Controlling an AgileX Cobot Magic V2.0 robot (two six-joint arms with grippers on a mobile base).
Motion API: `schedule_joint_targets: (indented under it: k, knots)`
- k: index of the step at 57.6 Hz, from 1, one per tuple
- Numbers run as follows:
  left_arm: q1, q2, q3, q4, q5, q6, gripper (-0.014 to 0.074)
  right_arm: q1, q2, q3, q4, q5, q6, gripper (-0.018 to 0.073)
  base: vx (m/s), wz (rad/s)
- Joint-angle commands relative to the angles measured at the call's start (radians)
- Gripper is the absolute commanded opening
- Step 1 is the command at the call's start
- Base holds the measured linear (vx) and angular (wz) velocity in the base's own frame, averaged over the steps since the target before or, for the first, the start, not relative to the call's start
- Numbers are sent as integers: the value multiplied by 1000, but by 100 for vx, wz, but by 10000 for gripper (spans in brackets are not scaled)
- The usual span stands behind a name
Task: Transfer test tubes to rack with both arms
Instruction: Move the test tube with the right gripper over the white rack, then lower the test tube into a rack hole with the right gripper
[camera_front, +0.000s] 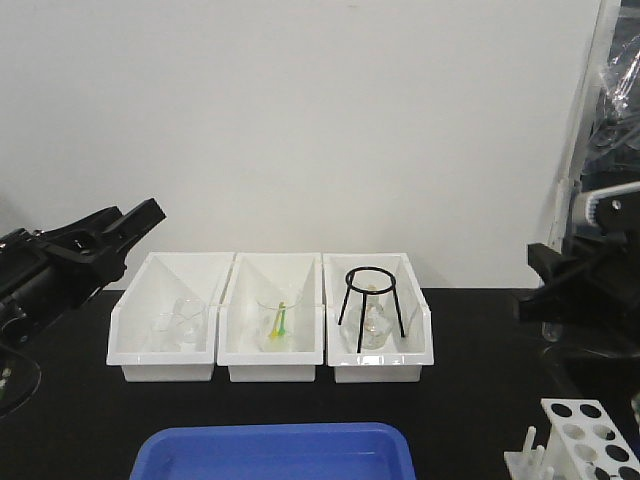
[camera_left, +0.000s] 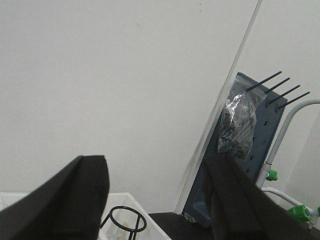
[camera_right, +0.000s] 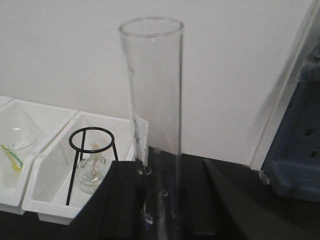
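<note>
— In the lower right corner of the front view, the rack (camera_front: 590, 432) stands beside the blue tray (camera_front: 270, 445). Any tubes in it?
— None that I can see. The holes that show look empty, though the frame edge cuts part of the rack off.
— And higher up, at the right edge?
— The right gripper (camera_right: 162, 212) is clamped on one test tube (camera_right: 155, 100), which is upright with its mouth up, clear of the rack.
— The left gripper (camera_left: 156, 167)?
— At mid-left, raised, jaws spread wide with nothing between them.
— Farther back?
— Three white bins (camera_front: 240, 300) against the wall, holding glassware and a black wire stand (camera_front: 372, 300). I can't make out other test tubes anywhere.
— So how far along?
— Early, I judge: one tube carried, none seated. Lowering it into a hole is left, then any further tubes.
</note>
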Motion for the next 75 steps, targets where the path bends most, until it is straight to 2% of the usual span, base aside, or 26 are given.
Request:
schedule_joint_targets:
  k: [1, 12, 34, 45, 55, 64, 75]
  knots:
    - [1, -39, -33, -28, -61, 2, 536, -7, -63, 60, 18, -182, 3, -9, 0, 0]
    - [1, -39, -33, -28, -60, 2, 536, -7, -136, 263, 60, -424, 18, -9, 0, 0]
    - [1, -39, -33, -28, -59, 2, 536, -7, -196, 393, 71, -422, 36, -9, 0, 0]
    - [1, -39, -33, -29, -58, 2, 536, -7, -196, 451, 66, -455, 90, -9, 0, 0]
    - [1, -39, -33, -29, -58, 2, 536, -6, -196, 497, 22, -481, 151, -9, 0, 0]
    - [1, -39, -33, -29, -58, 2, 536, -6, -178, 505, -17, -518, 155, -9, 0, 0]
    - [1, -39, -33, -29, -59, 2, 536, -6, -117, 505, -18, -570, 166, -9, 0, 0]
